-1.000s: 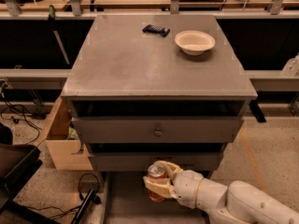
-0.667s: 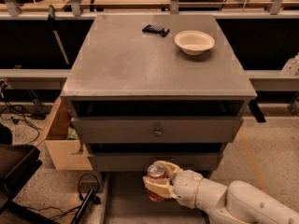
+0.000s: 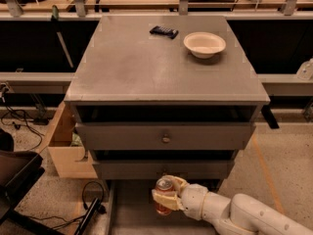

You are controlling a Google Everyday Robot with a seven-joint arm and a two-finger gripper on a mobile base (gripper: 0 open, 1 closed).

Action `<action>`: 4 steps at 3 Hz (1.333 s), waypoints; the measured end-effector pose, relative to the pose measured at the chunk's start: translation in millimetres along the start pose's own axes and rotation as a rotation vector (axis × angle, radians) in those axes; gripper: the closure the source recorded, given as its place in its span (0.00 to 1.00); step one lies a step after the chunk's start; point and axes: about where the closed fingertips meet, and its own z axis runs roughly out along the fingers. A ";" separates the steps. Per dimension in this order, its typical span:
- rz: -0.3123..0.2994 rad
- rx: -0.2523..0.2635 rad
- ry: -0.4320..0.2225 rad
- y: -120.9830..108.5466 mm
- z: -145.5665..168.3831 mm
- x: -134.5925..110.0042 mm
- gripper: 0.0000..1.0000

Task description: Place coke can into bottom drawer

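Note:
The coke can (image 3: pixel 164 195) is a small red can with a silver top, held upright in my gripper (image 3: pixel 167 196). The gripper's pale fingers are shut around the sides of the can, at mid-height. My white arm (image 3: pixel 244 215) comes in from the lower right. The can hangs just above the open bottom drawer (image 3: pixel 132 214), a shallow grey tray pulled out at the base of the cabinet, near its back end. The two upper drawers (image 3: pixel 165 137) are closed above it.
The grey cabinet top (image 3: pixel 146 67) carries a white bowl (image 3: pixel 204 44) and a small black object (image 3: pixel 164 31) at the back. A cardboard box (image 3: pixel 63 146) stands left of the cabinet. Cables and a black base (image 3: pixel 19 180) lie on the floor at left.

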 end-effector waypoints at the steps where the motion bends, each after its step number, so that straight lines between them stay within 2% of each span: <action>1: 0.046 -0.058 -0.036 -32.6 7.0 68.7 1.00; 2: 0.047 -0.143 -0.064 -57.6 13.6 128.5 1.00; 3: 0.030 -0.243 -0.066 -77.3 21.8 173.0 1.00; 4: -0.014 -0.287 -0.048 -118.0 34.4 200.6 1.00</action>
